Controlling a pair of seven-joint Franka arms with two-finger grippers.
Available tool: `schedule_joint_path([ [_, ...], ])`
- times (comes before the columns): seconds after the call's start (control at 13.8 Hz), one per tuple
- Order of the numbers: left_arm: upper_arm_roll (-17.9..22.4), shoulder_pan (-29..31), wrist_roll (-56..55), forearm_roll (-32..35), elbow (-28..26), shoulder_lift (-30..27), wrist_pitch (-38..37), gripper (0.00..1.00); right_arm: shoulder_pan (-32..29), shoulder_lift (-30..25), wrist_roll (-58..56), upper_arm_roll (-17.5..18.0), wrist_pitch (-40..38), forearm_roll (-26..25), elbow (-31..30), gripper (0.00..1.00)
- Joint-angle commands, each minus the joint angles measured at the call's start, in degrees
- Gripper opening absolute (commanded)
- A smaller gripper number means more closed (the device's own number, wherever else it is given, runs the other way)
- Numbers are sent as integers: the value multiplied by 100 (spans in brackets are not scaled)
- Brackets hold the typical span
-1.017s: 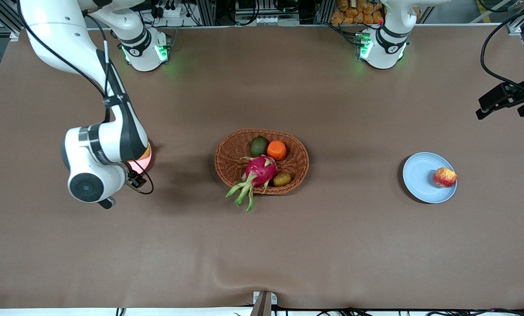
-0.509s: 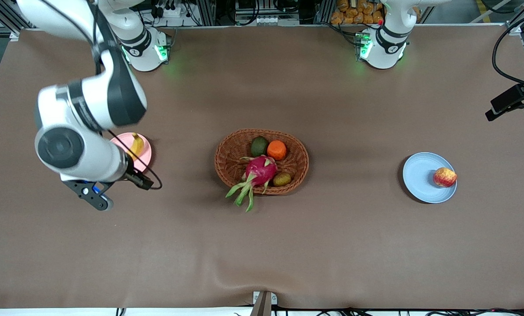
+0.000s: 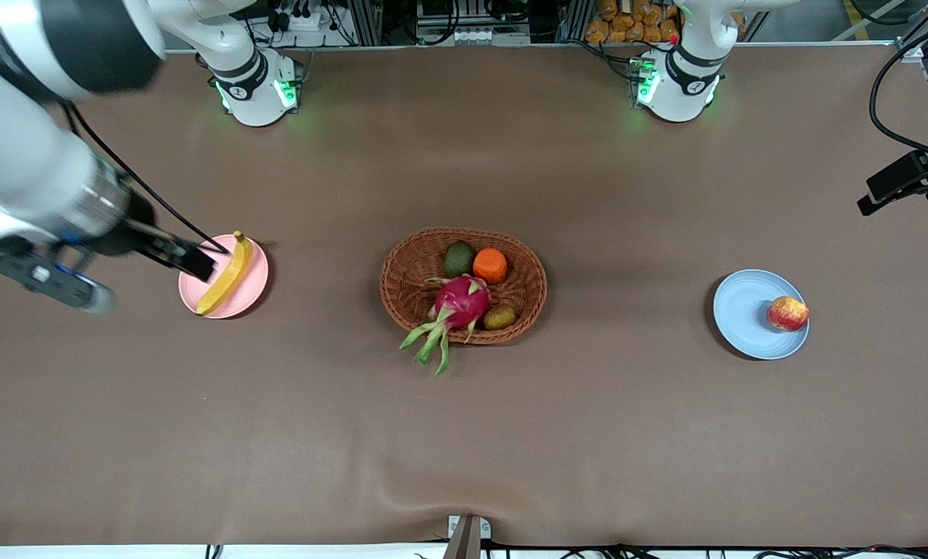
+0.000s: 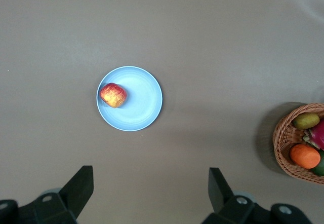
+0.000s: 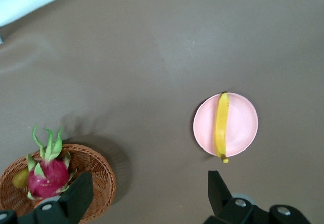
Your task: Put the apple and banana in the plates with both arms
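Front view, starting at the left edge of the frame: my right gripper [image 3: 44, 273] hangs in the air over the table at the right arm's end, just beside the pink plate [image 3: 248, 291]. In the right wrist view its fingers [image 5: 76, 196] stand wide apart with nothing between them. The banana [image 3: 226, 274] lies across the pink plate, its dark stem tip at the rim toward the bases. At mid-frame sits the wicker basket [image 3: 526, 310], holding a dragon fruit [image 3: 460, 303], an orange [image 3: 490, 265], an avocado [image 3: 458, 258] and a small brownish fruit [image 3: 499, 317]. Toward the right of the frame the blue plate [image 3: 743, 310] carries the apple [image 3: 787, 314], close to the rim. My left gripper [image 3: 906, 182] is at the right edge, up over the left arm's end of the table; in the left wrist view its fingers [image 4: 81, 186] are spread apart and empty, with the plate and apple well below.
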Motion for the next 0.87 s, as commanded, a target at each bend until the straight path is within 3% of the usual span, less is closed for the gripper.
schedule_joint_path([
  [0.0, 33, -17, 13, -20, 105, 47, -104, 100, -572, -502, -928, 50, -105, 282, 24, 100],
  [0.29, 25, -26, 152, 6, 105, 39, -104, 100, -1136, -1688, -2249, 24, -209, 335, -1177, 100],
  [0.58, -19, -35, 171, 295, 96, 39, -112, 100, -1356, -2427, -2916, -11, -193, 292, -2302, 100],
  [0.8, -28, -35, 232, 402, 114, 30, -112, 100, -1409, -3042, -3252, -38, 377, 248, -3427, 100],
])
